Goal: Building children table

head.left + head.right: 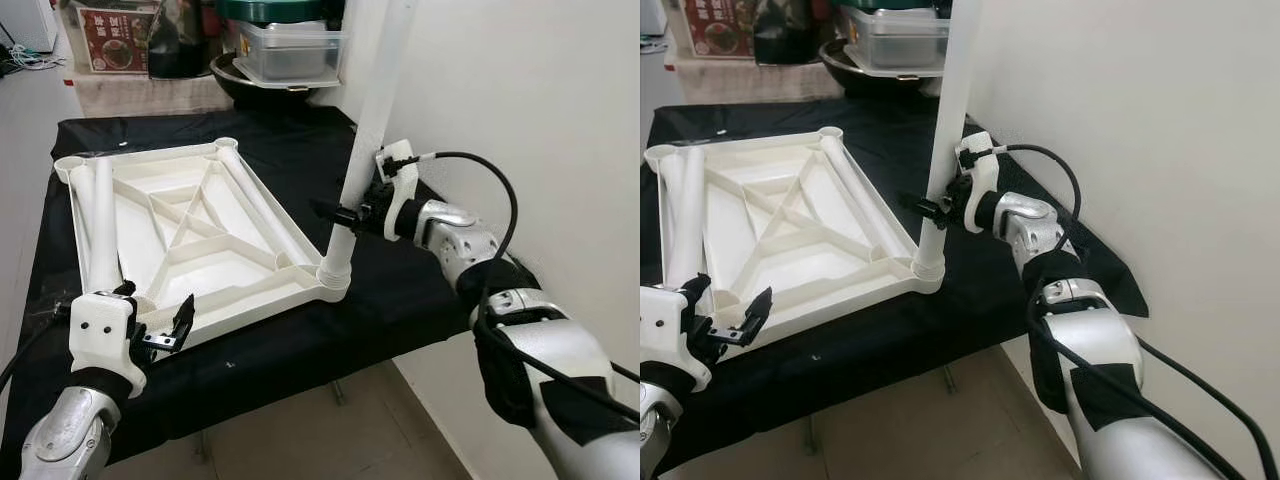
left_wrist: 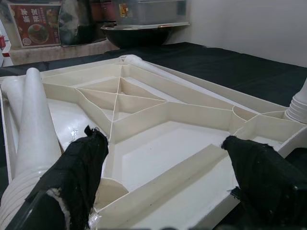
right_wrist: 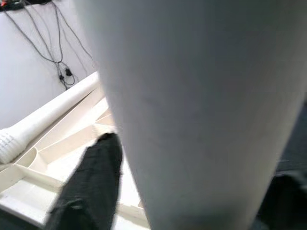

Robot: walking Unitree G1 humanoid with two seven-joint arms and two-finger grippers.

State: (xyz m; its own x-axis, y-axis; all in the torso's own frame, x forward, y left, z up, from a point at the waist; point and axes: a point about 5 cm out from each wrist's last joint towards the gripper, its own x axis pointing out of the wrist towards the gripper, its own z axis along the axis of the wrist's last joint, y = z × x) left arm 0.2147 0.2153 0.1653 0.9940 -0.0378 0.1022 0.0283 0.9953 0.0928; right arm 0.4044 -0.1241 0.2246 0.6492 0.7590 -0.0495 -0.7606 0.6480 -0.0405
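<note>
A white plastic tabletop (image 1: 250, 292) lies upside down on the black-covered table, ribs facing up. One white leg (image 1: 366, 130) stands upright in its near right corner socket (image 1: 334, 276). My right gripper (image 1: 345, 215) is open around this leg just above the socket, one finger (image 3: 91, 187) on each side of the leg (image 3: 192, 96). A second leg (image 1: 100, 220) lies along the tabletop's left side, and a third leg (image 1: 250, 190) lies inside it near the right rim. My left gripper (image 1: 155, 305) is open at the near left edge, fingers (image 2: 81, 163) spread over the rim.
The black cloth (image 1: 400, 290) hangs over the table's front and right edges. A white wall (image 1: 520, 90) stands close on the right. Behind the table are a clear lidded box (image 1: 290, 50), a dark bowl (image 1: 270, 90) and a red-labelled box (image 1: 112, 38). Tiled floor (image 1: 330, 430) lies below.
</note>
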